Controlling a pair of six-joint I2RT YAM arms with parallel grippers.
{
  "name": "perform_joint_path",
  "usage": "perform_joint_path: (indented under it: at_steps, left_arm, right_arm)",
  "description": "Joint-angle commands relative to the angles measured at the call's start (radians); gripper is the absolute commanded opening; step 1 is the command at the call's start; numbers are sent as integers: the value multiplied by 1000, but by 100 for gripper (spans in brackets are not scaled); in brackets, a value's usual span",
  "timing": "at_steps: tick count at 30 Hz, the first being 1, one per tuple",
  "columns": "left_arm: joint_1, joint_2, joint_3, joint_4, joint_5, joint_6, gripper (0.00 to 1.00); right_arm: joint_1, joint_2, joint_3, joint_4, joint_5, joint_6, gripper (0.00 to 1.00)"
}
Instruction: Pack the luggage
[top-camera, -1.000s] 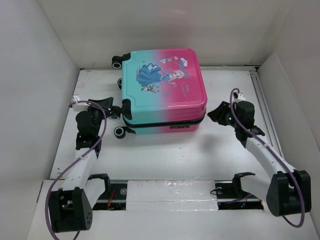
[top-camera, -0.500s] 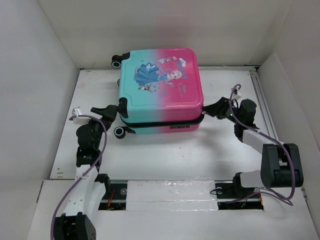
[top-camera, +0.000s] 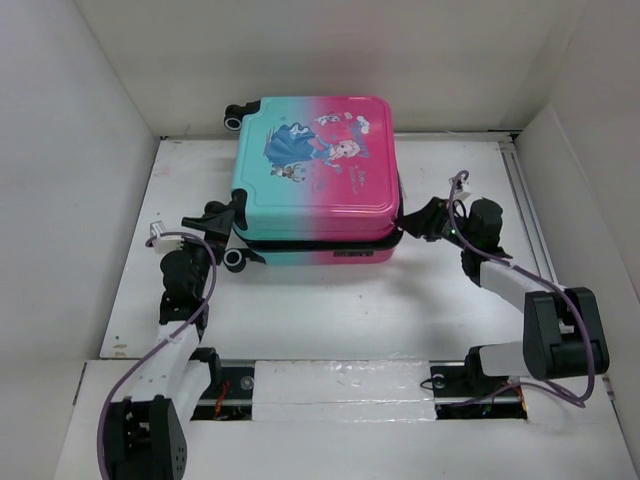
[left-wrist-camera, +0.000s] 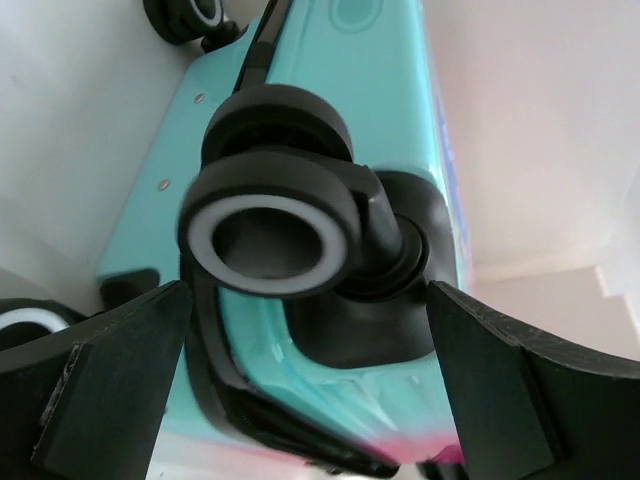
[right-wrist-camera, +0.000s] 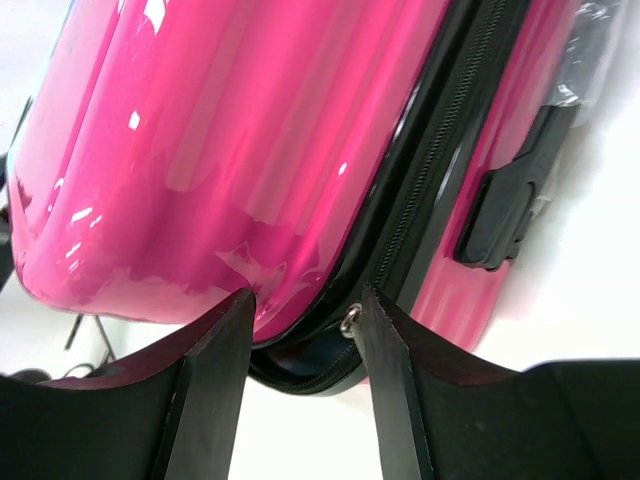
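Observation:
The luggage (top-camera: 315, 175) lies flat at the back of the white table, teal on the left, pink on the right, with a cartoon print on top. My left gripper (top-camera: 213, 216) is open at its front-left corner. In the left wrist view the wide-apart fingers (left-wrist-camera: 110, 390) flank a black-and-white wheel (left-wrist-camera: 268, 232) without touching it. My right gripper (top-camera: 418, 221) is at the front-right corner. There its fingers (right-wrist-camera: 215, 385) stand part open at the pink lid's corner rim (right-wrist-camera: 300, 318), a metal zipper ring (right-wrist-camera: 350, 320) against the right finger. The zipper gapes slightly at that corner.
White walls close in the table on the left, back and right. A raised ledge (top-camera: 520, 190) runs along the right side. Other luggage wheels stick out at the back left (top-camera: 234, 120) and front left (top-camera: 236, 258). The arms' mounting rail (top-camera: 340, 385) spans the near edge.
The left gripper has opened wide and moved down around the front-left wheel. The right gripper has closed in on the front-right corner. The luggage has shifted a little left and back.

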Motion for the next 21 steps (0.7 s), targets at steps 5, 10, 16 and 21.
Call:
perform_joint_path:
  at_steps: [5, 10, 16, 21]
  left_arm:
    - [-1, 83, -6, 299, -114, -101, 100]
    - [-1, 118, 33, 293, -178, -131, 100]
    - [-1, 287, 75, 368, -129, -178, 100]
    - [-1, 330, 101, 399, -129, -191, 94]
  right_arm:
    - [39, -49, -37, 0, 8, -15, 52]
    - [39, -105, -98, 0, 23, 7, 52]
    - [49, -176, -164, -31, 54, -2, 53]
    - [68, -176, -164, -31, 40, -12, 53]
